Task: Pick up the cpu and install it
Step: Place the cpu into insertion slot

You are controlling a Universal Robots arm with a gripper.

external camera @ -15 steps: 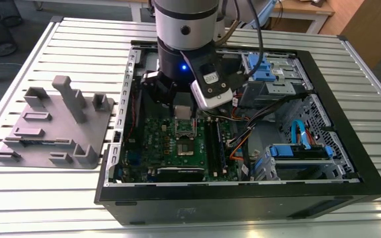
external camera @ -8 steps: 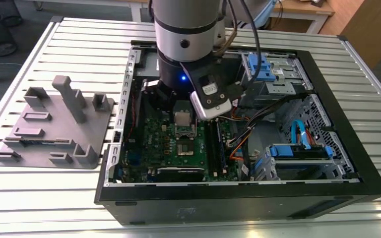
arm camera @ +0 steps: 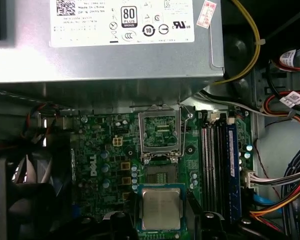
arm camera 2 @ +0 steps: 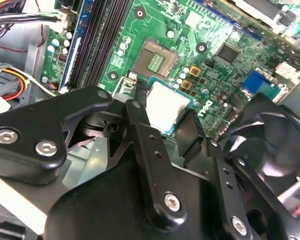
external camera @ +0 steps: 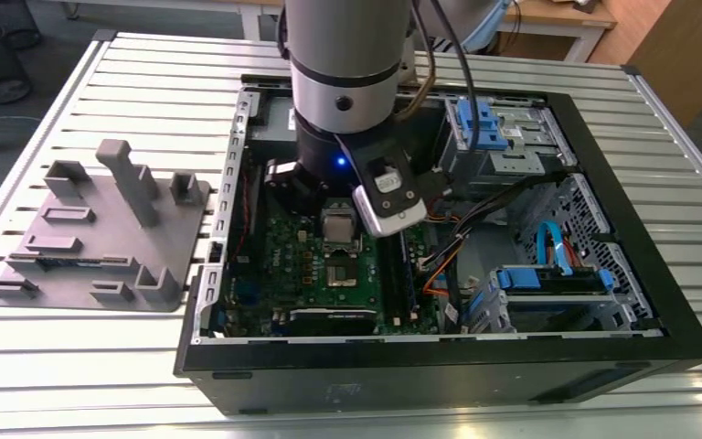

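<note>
**Chip in the claw, hanging over the open socket**

On the slatted bench [external camera: 143, 82] stands an open computer case [external camera: 449, 370], with a grey tray [external camera: 95, 229] of upright posts beside it on the exterior view's left. The arm [external camera: 341, 64] reaches down into the case over the green circuit board [arm camera: 105, 150].

On that board the socket [arm camera: 159, 175] lies open, its metal frame tipped up and away. The claw [arm camera 2: 168, 112] is pressed onto the cpu [arm camera: 161, 209], pinching it by 2 opposite edges. In the second wrist view 1 of the black fingers [arm camera 2: 140, 125] sits against the chip's side, and the pale metal top faces the camera. The cpu hangs just beside the socket and clear of the board, not yet seated. Whether it is level cannot be told.

By its look the cpu is light, flat and stiff. It should not bend in the grip, and little squeeze is likely needed. The metal top looks smooth and probably slippery, so the thin green rim is the sounder place to hold, as the claw does now. The underside is hidden. It is likely the delicate face, as are the socket's contacts, so any tilt or scrape there risks damage. A narrow edge hold could also let the chip twist.
</note>
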